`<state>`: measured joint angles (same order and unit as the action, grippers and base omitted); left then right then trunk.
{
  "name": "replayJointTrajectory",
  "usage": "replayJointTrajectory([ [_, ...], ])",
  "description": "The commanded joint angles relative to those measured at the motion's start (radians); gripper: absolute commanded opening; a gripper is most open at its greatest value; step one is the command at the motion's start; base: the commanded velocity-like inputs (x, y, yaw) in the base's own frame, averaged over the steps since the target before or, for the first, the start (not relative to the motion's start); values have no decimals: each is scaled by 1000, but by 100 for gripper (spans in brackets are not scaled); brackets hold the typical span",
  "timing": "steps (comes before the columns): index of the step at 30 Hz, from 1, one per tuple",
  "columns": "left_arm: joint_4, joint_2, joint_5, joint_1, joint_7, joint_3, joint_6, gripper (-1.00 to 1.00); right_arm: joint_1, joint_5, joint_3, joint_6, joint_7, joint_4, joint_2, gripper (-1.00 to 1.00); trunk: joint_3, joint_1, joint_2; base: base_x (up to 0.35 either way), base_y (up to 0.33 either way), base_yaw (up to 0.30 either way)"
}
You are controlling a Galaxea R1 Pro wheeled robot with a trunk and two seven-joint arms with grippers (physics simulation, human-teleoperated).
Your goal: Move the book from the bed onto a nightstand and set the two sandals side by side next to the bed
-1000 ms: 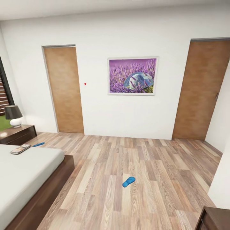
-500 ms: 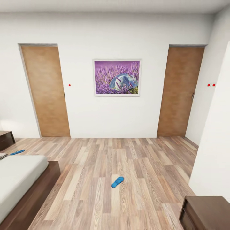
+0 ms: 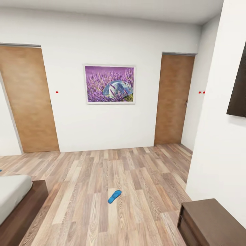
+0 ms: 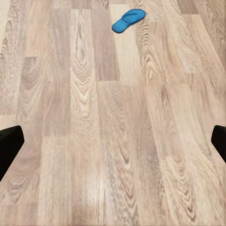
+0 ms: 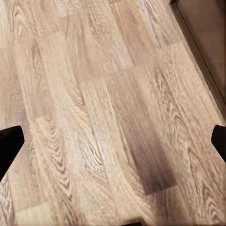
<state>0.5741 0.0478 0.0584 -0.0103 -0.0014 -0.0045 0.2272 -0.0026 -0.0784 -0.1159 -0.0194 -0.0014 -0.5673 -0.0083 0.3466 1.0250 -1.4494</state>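
Ahead, in the head view, one blue sandal lies alone on the wood-plank floor, well apart from the bed, whose pale mattress corner and dark frame show at the lower left. On the white far wall hangs the lavender picture, between two brown doors. A dark brown cabinet stands at the lower right, against the near wall, and a dark panel hangs above it. The left wrist view looks down on the planks with the same sandal lying beyond the left claw, whose fingertips sit at the frame's edges, spread wide and holding nothing. The right claw is likewise spread wide and empty over bare floor, near a dark furniture edge.
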Motion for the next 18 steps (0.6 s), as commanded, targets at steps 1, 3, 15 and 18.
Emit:
replayJointTrajectory([
  [1, 0, 0, 6, 0, 0, 0, 3, 100, 0, -8, 1, -2, 0, 0, 0, 100, 1, 0, -1, 0, 0, -117],
  [3, 0, 0, 6, 0, 0, -1, 3, 100, 0, -9, 1, -2, 0, 0, 0, 100, 0, 0, -1, 0, 0, -61],
  [15, 0, 0, 6, 0, 0, 0, 3, 100, 0, -9, 2, -2, 0, 0, 0, 100, 11, 0, -1, 0, 0, -6],
  [18, 0, 0, 6, 0, 0, 0, 3, 100, 0, -9, 1, -2, 0, 0, 0, 100, 15, 0, -1, 0, 0, 0],
])
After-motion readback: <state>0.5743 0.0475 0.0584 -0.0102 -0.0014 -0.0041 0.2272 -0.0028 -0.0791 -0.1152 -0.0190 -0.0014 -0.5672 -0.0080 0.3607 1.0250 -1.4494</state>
